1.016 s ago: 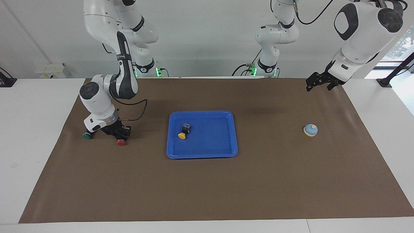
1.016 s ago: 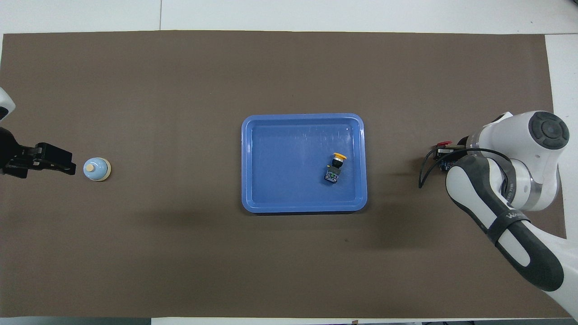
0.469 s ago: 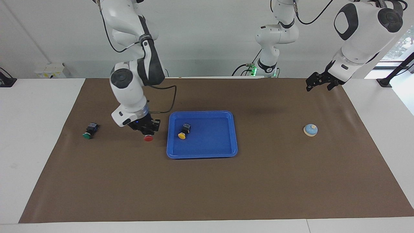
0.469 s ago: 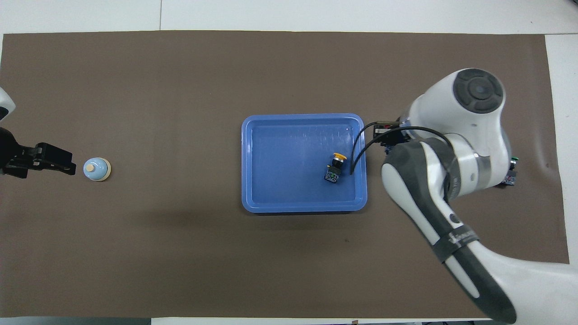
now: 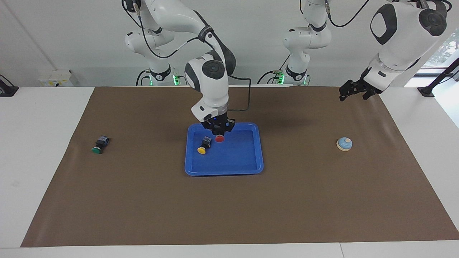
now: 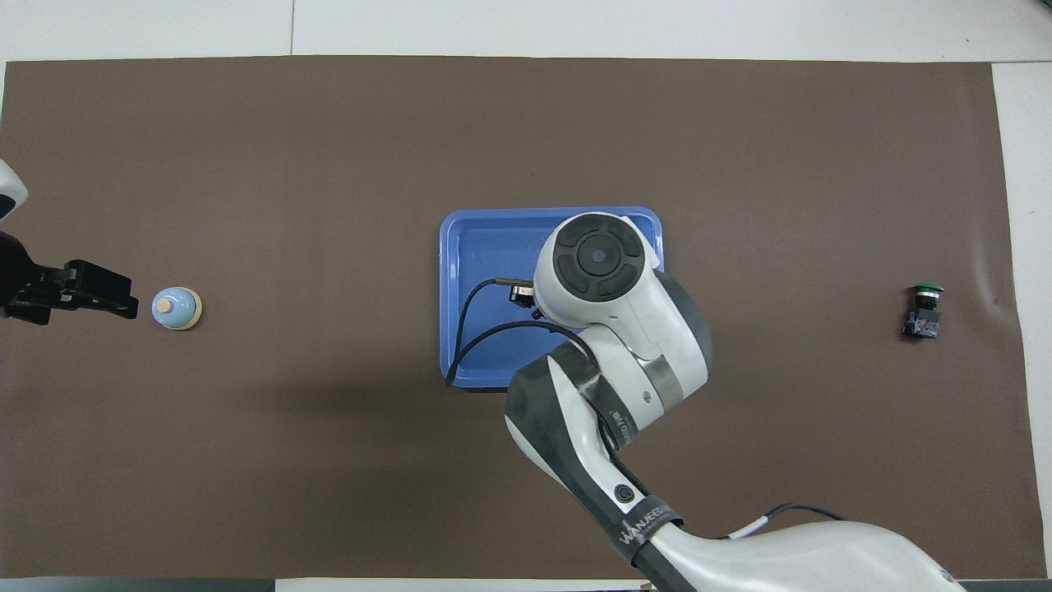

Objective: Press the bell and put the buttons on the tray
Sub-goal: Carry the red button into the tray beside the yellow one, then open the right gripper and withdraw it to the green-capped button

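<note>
Right hand was clenched on the small red mushroom-cap push-button with black body, cap pointing sideways, hanging over the flat bright blue plastic tray with raised rim, at the tray's middle. Tray floor lay straight below the held button, so the coming move looked like a short drop and release. Yellow-capped black push-button lay on its side in the tray just beside the hand, toward the right arm's end; clearance looked tight, probably enough. Green-capped black push-button lay on the brown mat covering the desk, well apart, at the right arm's end. Left hand waited released, up over the mat's edge; small light blue dome bell with cream base sat near it. Overhead, the right arm hid the hand, red button and yellow button; only the facing view showed them.
</note>
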Motion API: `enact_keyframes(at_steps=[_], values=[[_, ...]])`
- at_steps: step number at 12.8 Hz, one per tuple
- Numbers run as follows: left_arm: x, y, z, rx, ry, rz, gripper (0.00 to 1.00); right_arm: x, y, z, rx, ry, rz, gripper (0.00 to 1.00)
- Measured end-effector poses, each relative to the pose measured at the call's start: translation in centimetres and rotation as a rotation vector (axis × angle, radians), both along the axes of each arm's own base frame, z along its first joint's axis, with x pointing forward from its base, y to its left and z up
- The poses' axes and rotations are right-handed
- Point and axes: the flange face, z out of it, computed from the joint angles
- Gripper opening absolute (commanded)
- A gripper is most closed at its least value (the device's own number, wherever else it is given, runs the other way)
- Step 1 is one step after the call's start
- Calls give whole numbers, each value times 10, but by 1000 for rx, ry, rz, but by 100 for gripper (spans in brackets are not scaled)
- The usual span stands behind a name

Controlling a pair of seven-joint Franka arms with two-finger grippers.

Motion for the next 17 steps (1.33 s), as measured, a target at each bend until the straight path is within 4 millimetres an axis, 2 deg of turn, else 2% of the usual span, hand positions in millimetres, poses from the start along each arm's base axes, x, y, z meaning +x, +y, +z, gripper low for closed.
enact_keyframes(at_steps=[3, 5, 6, 7, 8, 10, 12, 15, 17], values=[[0, 0, 0, 0, 0, 0, 100, 1, 16, -43, 5, -7, -4, 0], [0, 0, 0, 0, 0, 0, 100, -5, 21, -70, 11, -16, -5, 0], [0, 0, 0, 0, 0, 0, 100, -8, 20, -78, 8, -12, -13, 14], [0, 0, 0, 0, 0, 0, 100, -9, 19, -80, 6, -8, -34, 86], [0, 0, 0, 0, 0, 0, 100, -9, 18, -80, 5, -7, -54, 100], [0, 0, 0, 0, 0, 0, 100, -8, 14, -73, -1, -2, -78, 100], [0, 0, 0, 0, 0, 0, 100, 5, -4, -47, -7, -2, -113, 100], [0, 0, 0, 0, 0, 0, 100, 27, -52, 11, -15, 10, -170, 100], [0, 0, 0, 0, 0, 0, 100, 38, -102, 41, -27, 33, -156, 100]])
